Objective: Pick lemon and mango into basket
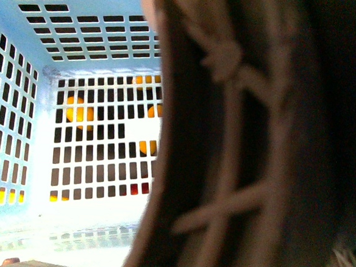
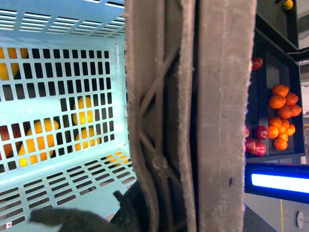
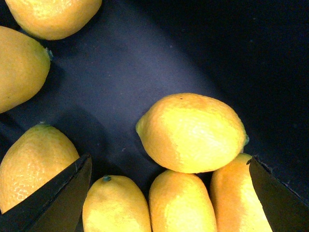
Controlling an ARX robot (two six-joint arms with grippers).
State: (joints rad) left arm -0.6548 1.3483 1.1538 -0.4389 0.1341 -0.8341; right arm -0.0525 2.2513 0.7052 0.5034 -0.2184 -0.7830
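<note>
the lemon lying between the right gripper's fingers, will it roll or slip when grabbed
Likely to roll: the lemon is a rounded oval lying on its side on a smooth dark surface. Its pebbled skin probably gives fair grip. Other lemons seem to press against it, so a nudge may shift them too.

No text, label, brand or number can be read in any view. A lit blue-white panel (image 2: 276,182) is seen in the left wrist view, but no characters can be made out on it.

Dark shelving (image 2: 264,72) — blue-lit strip (image 2: 277,181)
</note>
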